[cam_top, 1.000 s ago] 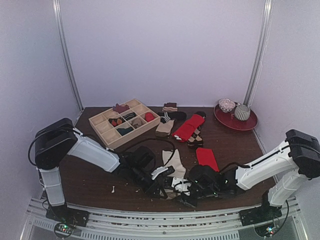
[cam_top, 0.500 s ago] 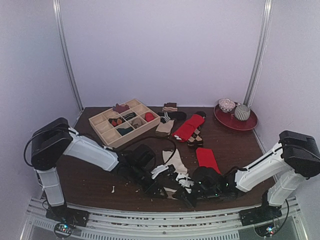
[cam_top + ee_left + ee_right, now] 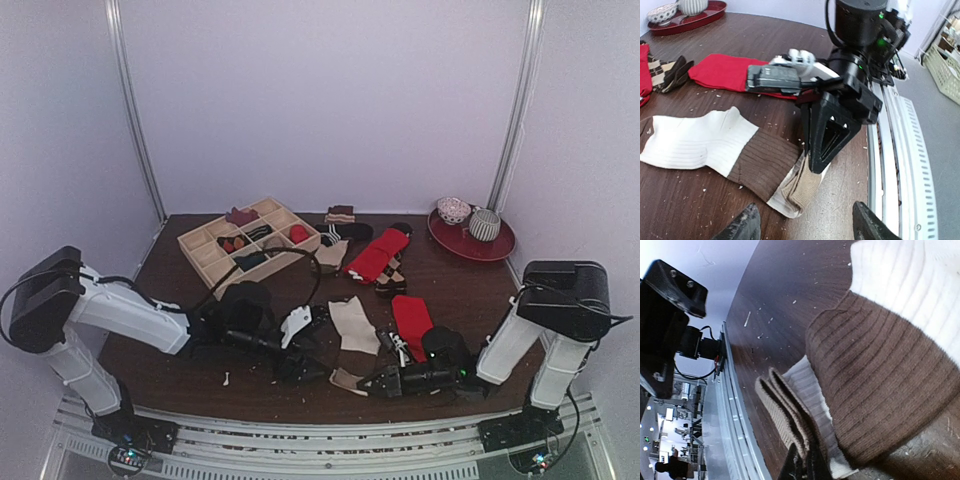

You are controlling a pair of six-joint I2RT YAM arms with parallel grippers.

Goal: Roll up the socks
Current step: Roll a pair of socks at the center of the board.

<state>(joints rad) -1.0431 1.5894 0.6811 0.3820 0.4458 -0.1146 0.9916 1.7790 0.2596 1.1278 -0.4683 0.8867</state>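
The cream sock (image 3: 352, 330) lies flat near the front middle of the wooden surface (image 3: 460, 280). Seen from overhead, it runs from 12 o'clock down to 6 o'clock. Its white leg is at the far end, then comes the brown band, and the tan end is nearest the arms.

The right claw (image 3: 804, 467) reaches in low from 3 o'clock and is pinched tight on that tan end. In its own wrist view the tan fabric is folded into a ridge that rises off the wood and runs in between the fingertips.

The left claw (image 3: 805, 212) sits at the sock's 9 o'clock side. Its fingers are spread wide and hold nothing. It is close to the brown band but clear of it.

The red sock (image 3: 412, 318) lies just beside the cream one at its 3 o'clock. A narrow strip of wood separates them, and the red sock's near end points toward the right claw.

A wooden tray (image 3: 203, 265) of small compartments stands at 11 o'clock on the far left of the surface. A red plate (image 3: 500, 250) sits at 2 o'clock in the far right corner. Other socks (image 3: 378, 255) lie between them toward 12 o'clock, well apart from the pair.
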